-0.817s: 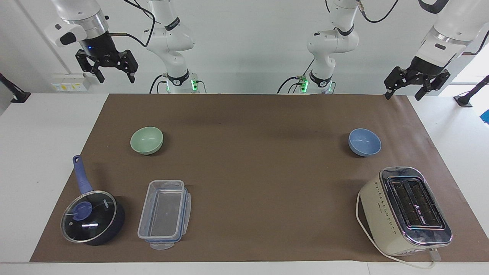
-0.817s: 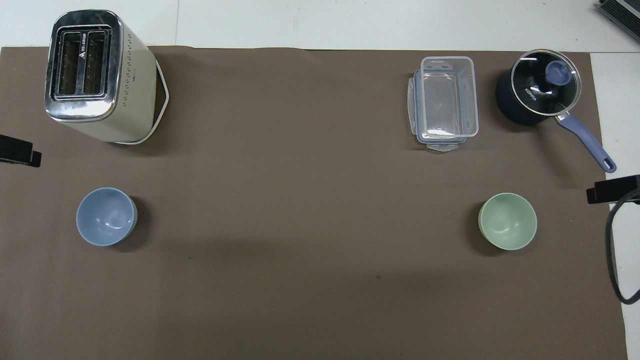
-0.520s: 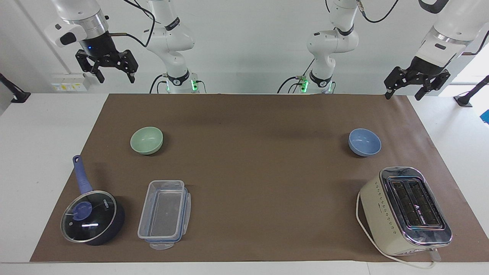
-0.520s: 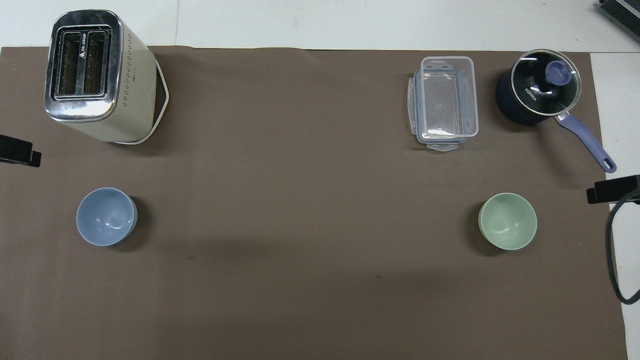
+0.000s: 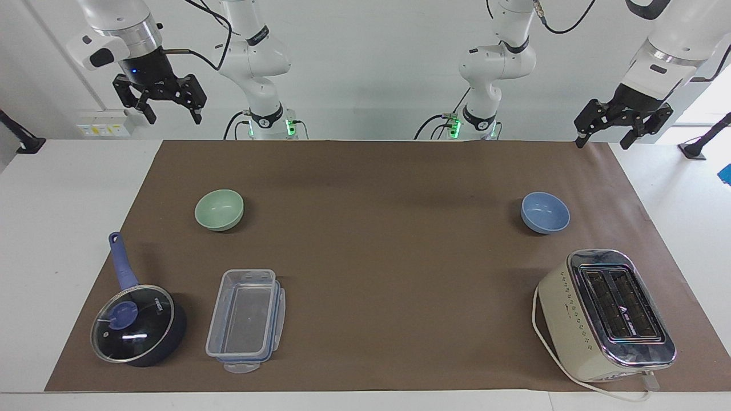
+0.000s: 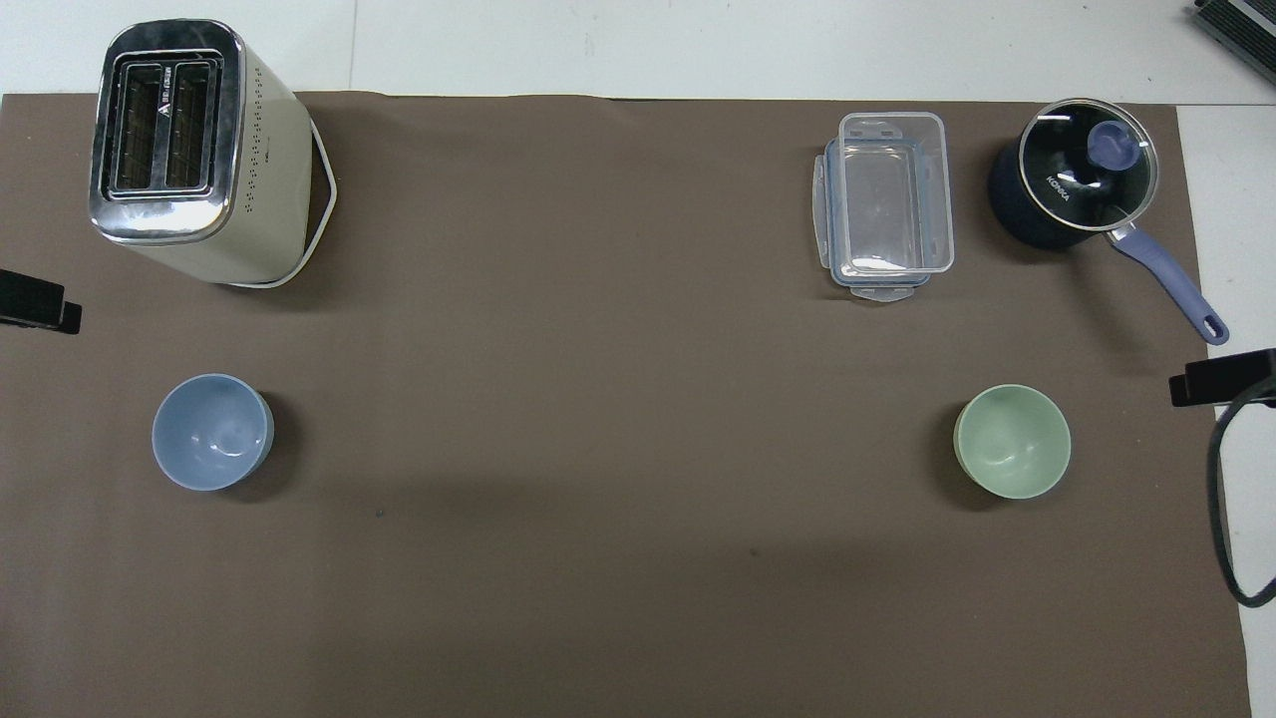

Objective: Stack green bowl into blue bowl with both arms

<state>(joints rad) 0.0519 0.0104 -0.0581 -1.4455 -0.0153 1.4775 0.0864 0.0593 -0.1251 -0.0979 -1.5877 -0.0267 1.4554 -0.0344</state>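
Observation:
The green bowl (image 5: 219, 209) (image 6: 1013, 441) sits upright on the brown mat toward the right arm's end of the table. The blue bowl (image 5: 545, 212) (image 6: 211, 432) sits upright toward the left arm's end, about as near to the robots as the green one. My right gripper (image 5: 173, 117) hangs open and empty, high over the table's edge at the robots' end. My left gripper (image 5: 603, 142) hangs open and empty over the mat's corner at its own end. In the overhead view only a fingertip of each shows: the left fingertip (image 6: 40, 304) and the right fingertip (image 6: 1221, 377).
A cream toaster (image 5: 606, 313) with its white cord stands farther from the robots than the blue bowl. A clear plastic box (image 5: 246, 319) and a dark lidded saucepan (image 5: 139, 324) with a blue handle lie farther out than the green bowl. The brown mat (image 5: 388, 257) spans the table.
The right gripper has not moved. Both bowls and the left gripper stay where they were.

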